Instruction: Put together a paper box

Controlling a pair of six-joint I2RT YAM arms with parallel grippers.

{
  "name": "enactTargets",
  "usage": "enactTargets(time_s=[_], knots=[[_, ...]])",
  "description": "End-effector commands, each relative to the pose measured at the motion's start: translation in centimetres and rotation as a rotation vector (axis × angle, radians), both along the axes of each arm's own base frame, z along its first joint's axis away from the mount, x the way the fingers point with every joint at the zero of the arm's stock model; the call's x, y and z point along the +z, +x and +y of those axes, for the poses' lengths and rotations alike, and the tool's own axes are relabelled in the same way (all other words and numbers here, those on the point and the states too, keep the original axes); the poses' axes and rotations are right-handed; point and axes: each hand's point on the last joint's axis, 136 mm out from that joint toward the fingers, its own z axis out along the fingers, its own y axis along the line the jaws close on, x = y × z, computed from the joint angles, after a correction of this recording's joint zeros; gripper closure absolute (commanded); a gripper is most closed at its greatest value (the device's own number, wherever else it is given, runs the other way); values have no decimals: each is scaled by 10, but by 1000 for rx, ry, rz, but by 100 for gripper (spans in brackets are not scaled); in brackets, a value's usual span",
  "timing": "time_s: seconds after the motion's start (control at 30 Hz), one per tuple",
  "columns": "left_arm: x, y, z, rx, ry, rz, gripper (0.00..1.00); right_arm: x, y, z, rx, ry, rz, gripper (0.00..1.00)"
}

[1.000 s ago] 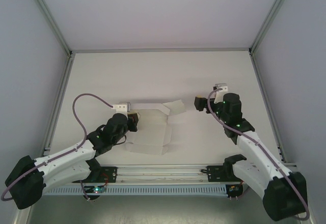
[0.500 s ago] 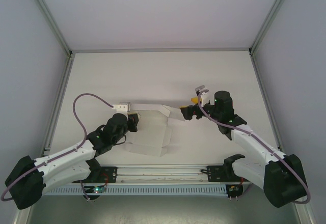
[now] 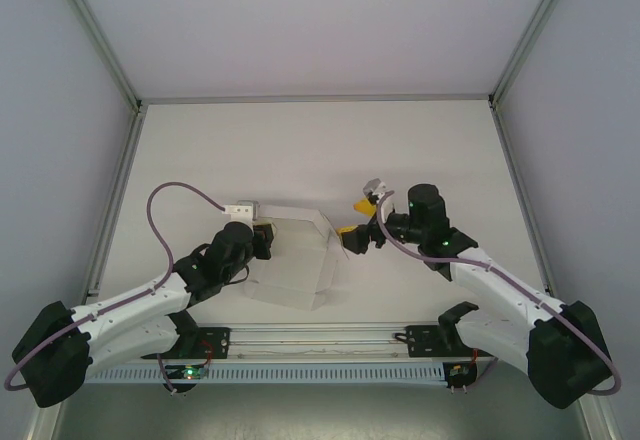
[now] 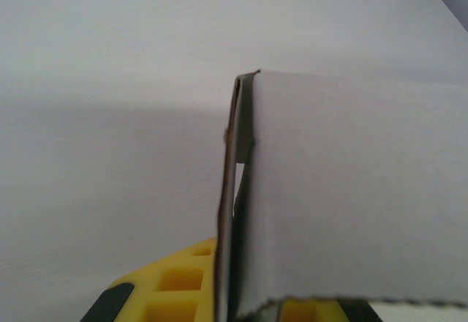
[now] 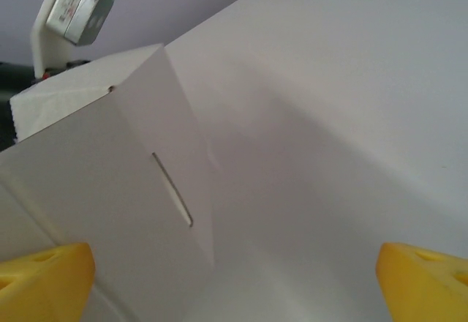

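The paper box [image 3: 290,260] is a white, partly folded card sheet left of the table's middle, with its panels raised off the surface. My left gripper [image 3: 262,236] is shut on the box's left edge. In the left wrist view the card [image 4: 351,190] stands edge-on between the yellow fingers [image 4: 172,285]. My right gripper [image 3: 354,222] is open at the box's right side. Its yellow fingertips [image 5: 44,282] spread wide on either side of a slanted panel [image 5: 110,190] that has a short slit. I cannot tell whether they touch the card.
The white table [image 3: 300,150] is walled by grey panels and aluminium posts [image 3: 95,35]. A rail with cable tray [image 3: 320,338] runs along the near edge between the arm bases. The left wrist's camera mount [image 5: 69,7] shows beyond the box.
My right gripper has swung left and nearer to the box. The long flap that lay stretched out to the right now stands folded in against the box. The left gripper has held still.
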Motion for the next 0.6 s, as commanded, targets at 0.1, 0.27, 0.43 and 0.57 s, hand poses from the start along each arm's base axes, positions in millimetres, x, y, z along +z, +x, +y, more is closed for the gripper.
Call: enactTargets(time_s=[0.1,0.27,0.43,0.57], knots=[[16,8,-2,29,-30,-28,100,-7,-15,14,93,-17,-13,2],[16,9,-4,31,-29,-24,100,-12,-22,25,132,-25,-5,5],[13,10,-5,33,-25,-11,100,-12,-24,35,160,-32,-16,8],[13,11,-6,29,-20,-12,100,-13,-25,42,171,-49,-28,10]])
